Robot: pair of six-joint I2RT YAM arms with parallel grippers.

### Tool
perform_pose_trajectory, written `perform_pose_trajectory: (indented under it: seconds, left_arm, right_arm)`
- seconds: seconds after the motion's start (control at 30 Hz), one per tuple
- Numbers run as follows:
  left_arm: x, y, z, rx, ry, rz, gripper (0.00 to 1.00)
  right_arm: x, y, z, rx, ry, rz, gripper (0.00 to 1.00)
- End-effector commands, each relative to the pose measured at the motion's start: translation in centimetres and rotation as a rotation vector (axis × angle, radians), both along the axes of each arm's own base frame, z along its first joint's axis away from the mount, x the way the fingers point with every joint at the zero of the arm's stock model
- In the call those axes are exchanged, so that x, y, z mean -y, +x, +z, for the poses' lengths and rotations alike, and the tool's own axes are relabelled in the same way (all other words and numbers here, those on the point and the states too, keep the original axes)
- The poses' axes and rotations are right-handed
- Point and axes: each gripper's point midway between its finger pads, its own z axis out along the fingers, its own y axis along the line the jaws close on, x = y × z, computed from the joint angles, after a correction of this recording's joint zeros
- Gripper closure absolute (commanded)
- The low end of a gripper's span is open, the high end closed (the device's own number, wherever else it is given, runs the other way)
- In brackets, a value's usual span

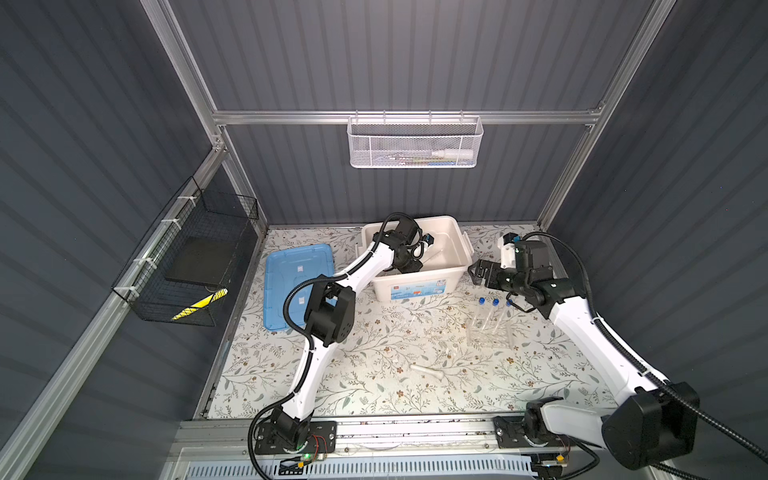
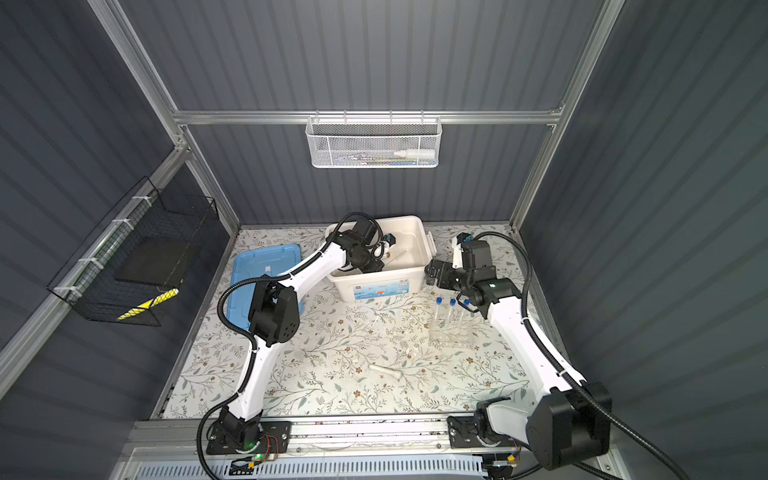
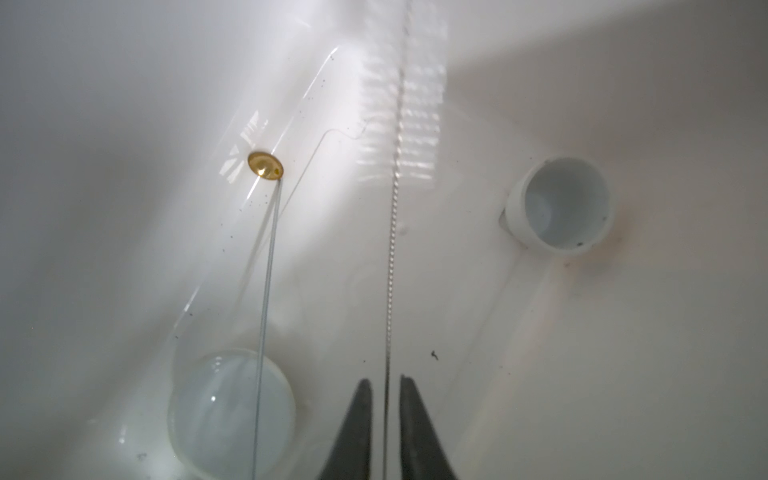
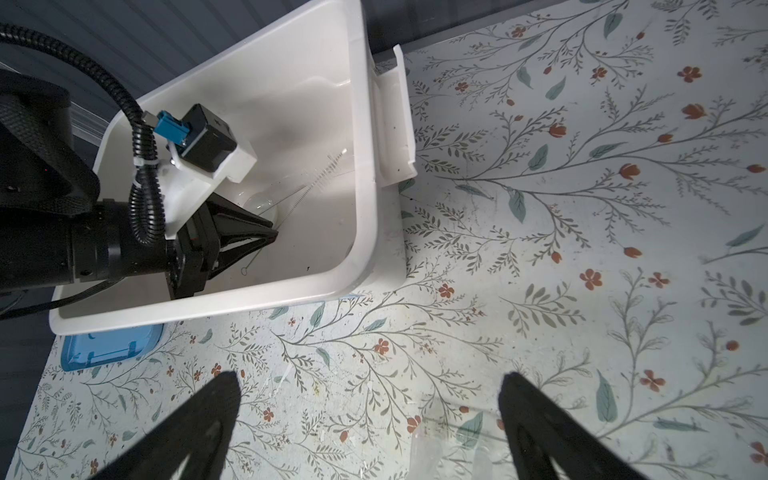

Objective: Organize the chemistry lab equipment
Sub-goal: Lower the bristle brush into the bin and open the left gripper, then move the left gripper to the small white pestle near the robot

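Now inside the white tub, the left jaws stand narrowly apart around the wire brush, apparently to store it there, while the right jaws hang wide and empty above the table.

A robot test booth, lab style.
Grey ribbed walls, metal frame, robot arms bolted to a rail, mesh basket hung up.

Free counter across the near middle, broken by the pestle. Farther back, hemmed by tub, lid at left, tube rack at right.
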Motion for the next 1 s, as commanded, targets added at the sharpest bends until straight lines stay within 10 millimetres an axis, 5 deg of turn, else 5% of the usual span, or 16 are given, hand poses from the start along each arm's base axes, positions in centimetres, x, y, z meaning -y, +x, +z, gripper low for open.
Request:
perform_pose_trajectory:
  seconds: [0.0, 0.13, 0.27, 0.43, 0.57, 0.77, 0.97]
  left_arm:
    - [0.8, 0.3, 3.1, 0.032, -0.061, 0.015, 0.67]
    - [1.0, 0.3, 6.6, 0.091, -0.116, 0.019, 0.37]
    - [1.2, -0.1, 11.3, 0.158, -0.198, 0.015, 0.21]
    - [1.0, -1.6, 17.8, 0.256, -0.323, 0.003, 0.03]
    - [0.7, -4.5, 22.0, 0.332, -0.411, -0.059, 0.00]
    - [0.2, -10.7, 23.1, 0.414, -0.400, -0.191, 0.00]
    - [0.3, -18.2, 18.3, 0.363, -0.287, -0.315, 0.00]
  right_arm:
    - [0.5, -0.1, 0.7, 0.021, -0.004, -0.018, 0.01]
    - [0.6, -0.4, 0.8, 0.029, -0.005, -0.021, 0.01]
    - [0.8, -0.8, 0.9, 0.033, -0.006, -0.024, 0.01]
    - [1.0, -1.3, 1.1, 0.041, -0.013, -0.027, 0.01]
    - [1.3, -1.8, 1.0, 0.043, -0.021, -0.036, 0.01]
    - [1.7, -2.0, 0.7, 0.037, -0.034, -0.046, 0.01]
    - [2.2, -2.5, 1.6, 0.060, -0.050, -0.061, 0.01]
